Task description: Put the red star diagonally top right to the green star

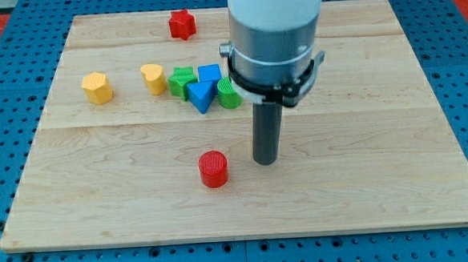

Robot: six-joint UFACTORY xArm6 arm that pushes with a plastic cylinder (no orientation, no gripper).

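On the wooden board [367, 212], the red star [182, 24] sits alone near the view's top, left of centre, five-pointed. The green star [181, 82] huddles in the cluster with the blue blocks. My tip [266, 161], a bare rod holding nothing, rests just right of the red cylinder [213, 168], apart from it.
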